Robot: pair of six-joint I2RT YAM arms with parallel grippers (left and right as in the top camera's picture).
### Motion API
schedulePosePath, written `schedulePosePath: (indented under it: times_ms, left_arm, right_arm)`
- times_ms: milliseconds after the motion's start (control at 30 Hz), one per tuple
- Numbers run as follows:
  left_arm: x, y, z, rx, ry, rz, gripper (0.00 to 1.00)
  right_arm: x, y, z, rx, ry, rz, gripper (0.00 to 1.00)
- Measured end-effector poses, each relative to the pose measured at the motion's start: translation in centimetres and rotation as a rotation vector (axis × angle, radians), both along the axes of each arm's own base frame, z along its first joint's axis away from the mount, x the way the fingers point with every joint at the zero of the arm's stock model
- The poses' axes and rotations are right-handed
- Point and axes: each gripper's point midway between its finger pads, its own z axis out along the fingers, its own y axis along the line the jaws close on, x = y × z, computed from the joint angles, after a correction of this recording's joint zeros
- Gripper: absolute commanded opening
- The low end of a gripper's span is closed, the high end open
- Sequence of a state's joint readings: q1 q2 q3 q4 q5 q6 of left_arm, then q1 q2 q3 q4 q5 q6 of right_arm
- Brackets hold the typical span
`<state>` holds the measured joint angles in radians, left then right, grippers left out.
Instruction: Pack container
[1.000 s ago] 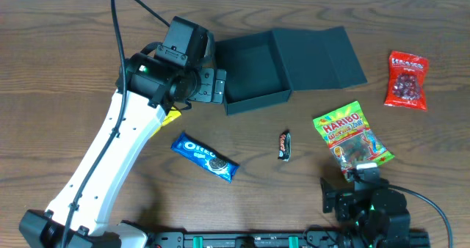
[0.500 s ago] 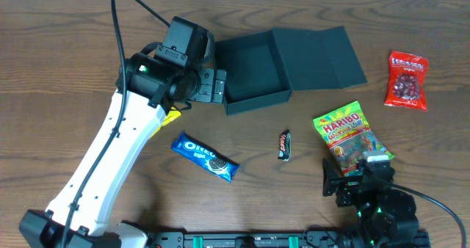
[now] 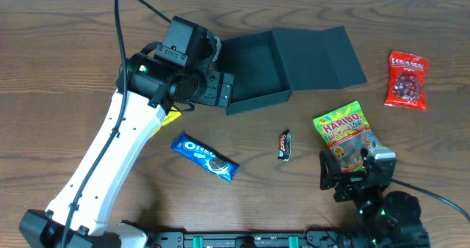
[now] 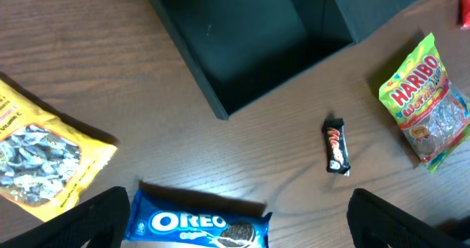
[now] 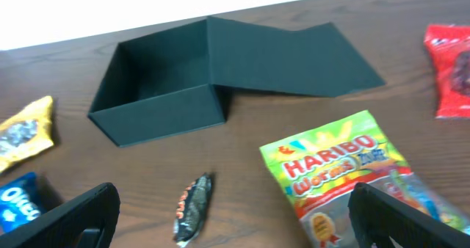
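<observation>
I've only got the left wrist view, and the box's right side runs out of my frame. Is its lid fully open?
Observer: Yes. On the container the flap lid is folded out to the right, lying open on the table.
Operator: That red sliver at my top right, is it a snack?
Observer: Yes, a red packet, lying well right of the lid and touching nothing.
Operator: And the other arm?
Observer: The right tool is open and empty, at the end of the Haribo bag nearest the robot.

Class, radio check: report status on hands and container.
Left hand open, empty. Right hand open, empty. Container open, nothing inside. Oreo pack lies outside it.
</observation>
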<state>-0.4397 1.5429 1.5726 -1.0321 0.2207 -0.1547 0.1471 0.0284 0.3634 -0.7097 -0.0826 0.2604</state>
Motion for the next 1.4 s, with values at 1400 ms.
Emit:
schedulePosePath:
  times_ms: [1400]
  left_arm:
    - [25.5,0.3,-9.3,0.066,-0.176,0.256,0.95]
  right_arm:
    - [12.0,1.4,-3.4,-0.051,0.56,-0.05,0.99]
